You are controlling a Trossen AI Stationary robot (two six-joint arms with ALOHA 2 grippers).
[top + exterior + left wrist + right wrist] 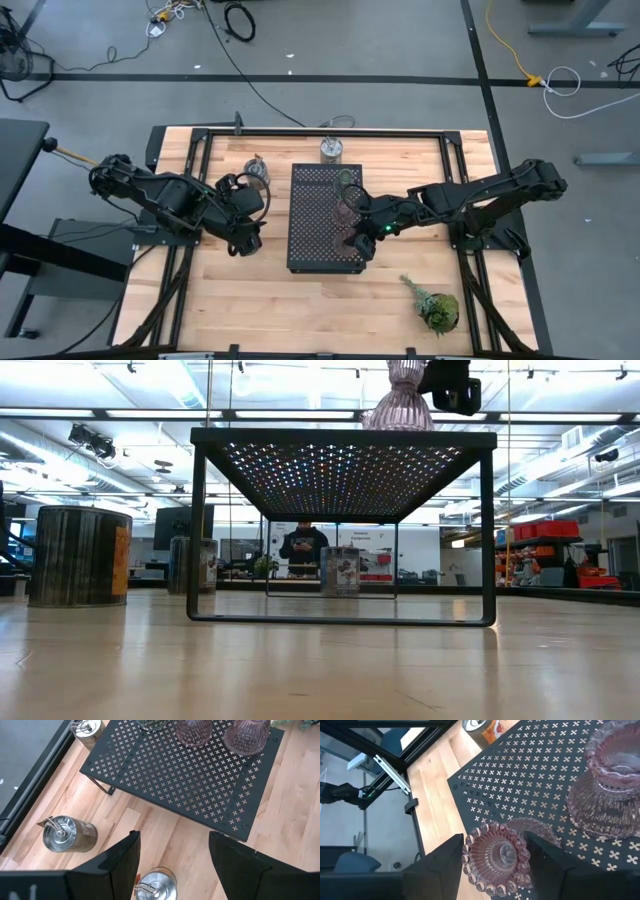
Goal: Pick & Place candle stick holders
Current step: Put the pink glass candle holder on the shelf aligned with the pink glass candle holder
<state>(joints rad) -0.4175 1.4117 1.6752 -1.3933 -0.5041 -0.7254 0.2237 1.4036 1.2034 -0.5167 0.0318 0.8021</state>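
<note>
The black perforated tray stands mid-table. On it are a pale green glass holder and two pinkish-brown holders. My right gripper is over the tray's near right part, shut on one pinkish-brown holder. Three silvery holders rest on their bases on the wood: one behind the tray, one at its far left, and one under my left gripper. My left gripper is open left of the tray, its fingers on either side of that holder, well apart from it. My right gripper pinches the pinkish-brown holder by its beaded top rim, one finger on each opposite side. The fingers come slanting down from the table's right. The holder stands upright with its flared base on the tray's top.
A leafy green plant sprig lies on the wood at the near right. A black frame runs around the table top. Bare wood lies in front of the tray. A person stands in the room beyond.
</note>
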